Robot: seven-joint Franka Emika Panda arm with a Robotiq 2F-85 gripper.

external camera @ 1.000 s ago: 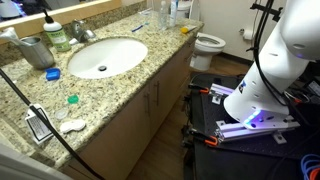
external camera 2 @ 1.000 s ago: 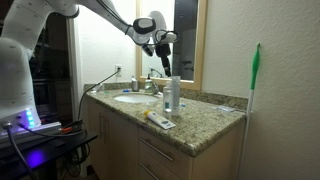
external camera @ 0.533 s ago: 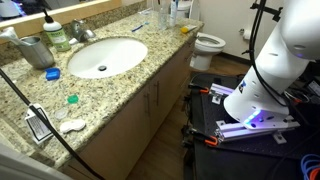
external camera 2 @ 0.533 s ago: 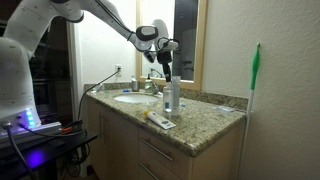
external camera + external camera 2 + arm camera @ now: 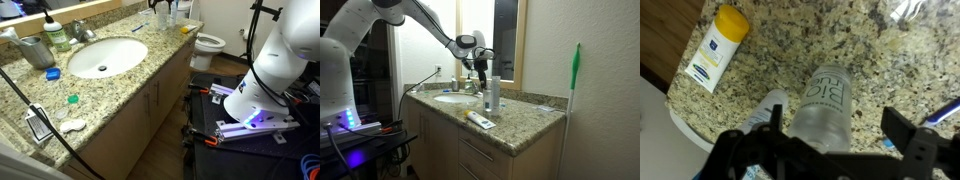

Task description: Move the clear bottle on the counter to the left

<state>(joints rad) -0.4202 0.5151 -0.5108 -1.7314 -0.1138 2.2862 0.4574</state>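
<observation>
Fingers (image 5: pixel 912 140) are spread wide, nothing clamped; the gripper (image 5: pixel 825 155) hovers over the clear bottle (image 5: pixel 825 105); in the wrist view the bottle sits roughly centred in the gap, apart from both fingers, and appears to stand upright on the counter (image 5: pixel 870 45); I read this as the approach, grasp not yet made. Next move, as I judge it: come straight down until the pads bracket the body below the neck, close, lift just clear, then carry it left. Watch the white object (image 5: pixel 770 105) just beside the bottle; can't tell what it is, and one finger could clip it on the way down. The yellow-capped tube (image 5: pixel 718 45) lies well apart; no concern. In an exterior view the taller bottle (image 5: pixel 493 93) stands near the gripper (image 5: pixel 480 66); keep your descent vertical.
</observation>
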